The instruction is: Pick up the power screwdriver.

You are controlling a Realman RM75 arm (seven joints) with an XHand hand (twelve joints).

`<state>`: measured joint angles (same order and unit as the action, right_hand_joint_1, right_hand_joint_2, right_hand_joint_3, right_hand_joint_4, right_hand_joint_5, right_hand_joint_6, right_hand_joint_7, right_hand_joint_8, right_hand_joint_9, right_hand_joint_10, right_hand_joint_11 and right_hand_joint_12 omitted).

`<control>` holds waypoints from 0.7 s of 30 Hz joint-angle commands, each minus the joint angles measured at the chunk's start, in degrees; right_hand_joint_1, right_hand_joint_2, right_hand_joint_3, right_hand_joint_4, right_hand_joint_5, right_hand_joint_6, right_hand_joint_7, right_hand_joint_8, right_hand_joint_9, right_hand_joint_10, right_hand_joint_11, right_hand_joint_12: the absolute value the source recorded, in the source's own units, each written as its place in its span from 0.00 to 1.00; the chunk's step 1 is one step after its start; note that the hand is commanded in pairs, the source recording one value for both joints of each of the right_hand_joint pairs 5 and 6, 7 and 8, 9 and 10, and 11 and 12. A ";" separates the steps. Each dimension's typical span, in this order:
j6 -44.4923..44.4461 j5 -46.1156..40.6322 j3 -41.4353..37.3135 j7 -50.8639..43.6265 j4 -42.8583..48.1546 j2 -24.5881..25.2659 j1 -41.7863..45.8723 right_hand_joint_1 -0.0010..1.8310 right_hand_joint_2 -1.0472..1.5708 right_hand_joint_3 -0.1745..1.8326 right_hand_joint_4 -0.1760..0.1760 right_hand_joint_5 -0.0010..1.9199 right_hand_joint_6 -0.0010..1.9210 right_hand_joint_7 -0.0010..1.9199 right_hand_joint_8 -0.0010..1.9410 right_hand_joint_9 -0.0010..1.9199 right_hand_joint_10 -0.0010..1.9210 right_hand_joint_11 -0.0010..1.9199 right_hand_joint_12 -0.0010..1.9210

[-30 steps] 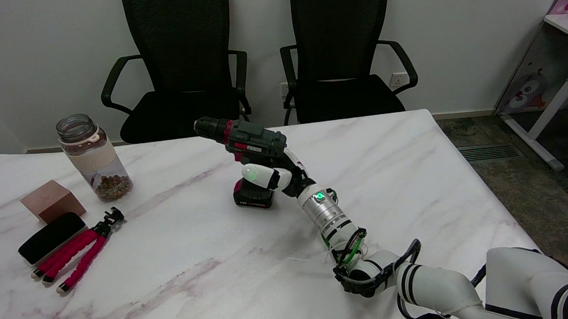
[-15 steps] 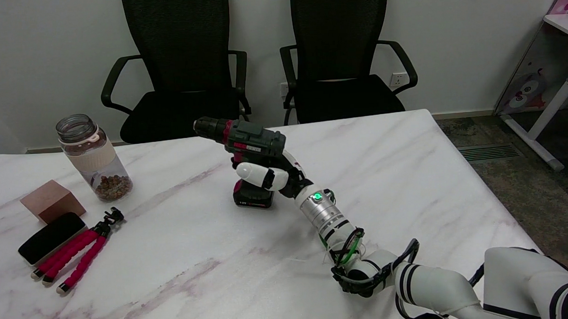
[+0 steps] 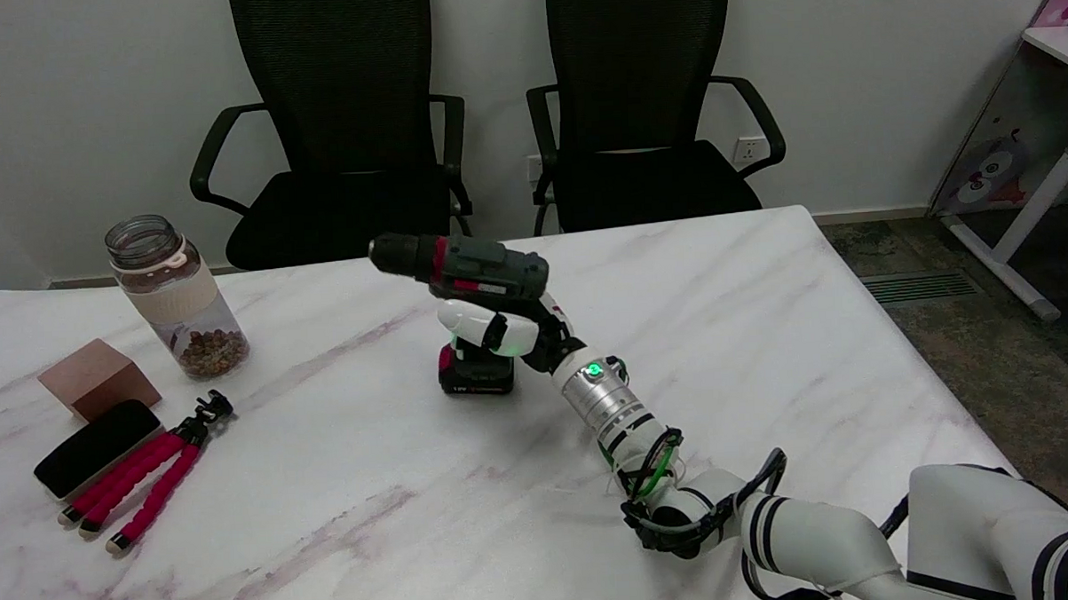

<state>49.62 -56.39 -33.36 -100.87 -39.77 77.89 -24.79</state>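
The right robot hand (image 3: 499, 330) was wrapped around the grip of the dark green and black power screwdriver with red trim (image 3: 471, 275), its white fingers (image 3: 465, 320) closed across the handle just under the motor body. The tool stood near the middle of the white marble-patterned table (image 3: 345, 484), chuck pointing left and slightly away; whether its black battery base was touching the table or just above it could not be told. At the far left stood a clear glass jar holding brown pellets (image 3: 177, 299), with a copper-brown block (image 3: 97, 377), a flat black case (image 3: 95, 446) and a small red-legged tripod (image 3: 154, 482) nearer.
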 commanded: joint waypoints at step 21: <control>-1.05 1.24 0.05 0.06 0.13 -0.19 -0.61 0.45 0.49 0.53 0.49 0.65 0.65 0.65 0.65 0.83 0.83 0.84 0.84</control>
<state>49.19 -56.27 -33.30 -100.80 -39.67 77.86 -24.98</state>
